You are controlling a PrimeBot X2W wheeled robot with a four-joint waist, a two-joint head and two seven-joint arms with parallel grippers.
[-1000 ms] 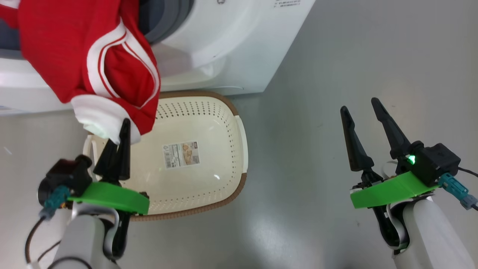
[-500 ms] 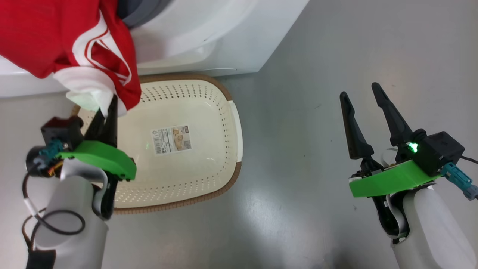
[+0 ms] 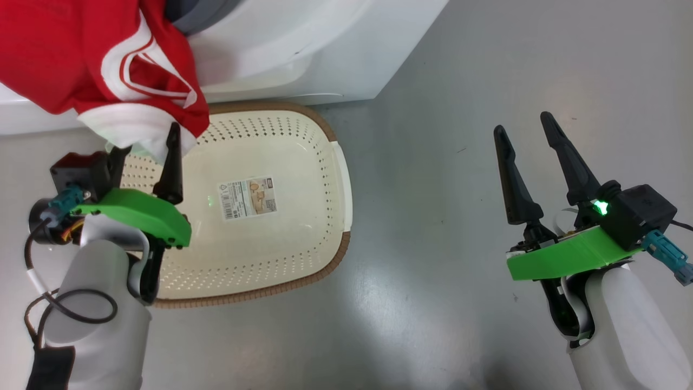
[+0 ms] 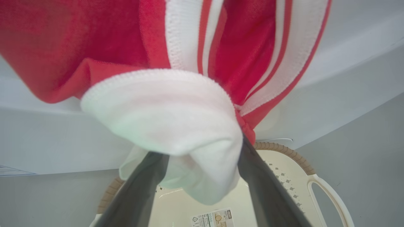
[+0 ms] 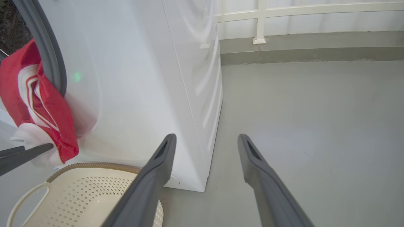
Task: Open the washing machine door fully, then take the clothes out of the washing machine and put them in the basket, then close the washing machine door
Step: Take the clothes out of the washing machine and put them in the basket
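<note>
**A bare laundry corner**

A white front-loading washing machine (image 5: 142, 94) stands directly on a smooth grey floor (image 5: 315, 110). A cream perforated basket (image 3: 325, 179) sits just in front of it, and a red garment (image 5: 34, 104) hangs out of its opening. Behind runs a white wall (image 5: 315, 22) with a pale rail (image 5: 260, 22) and a grey skirting (image 5: 300, 52). Whether this is a home or a test room cannot be told.

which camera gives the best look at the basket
Head view: the basket shows nearly whole there, with rim, perforated walls and label. Left wrist view catches part of its rim, a handle and the label low down. Right wrist view catches one corner with a handle.
</note>
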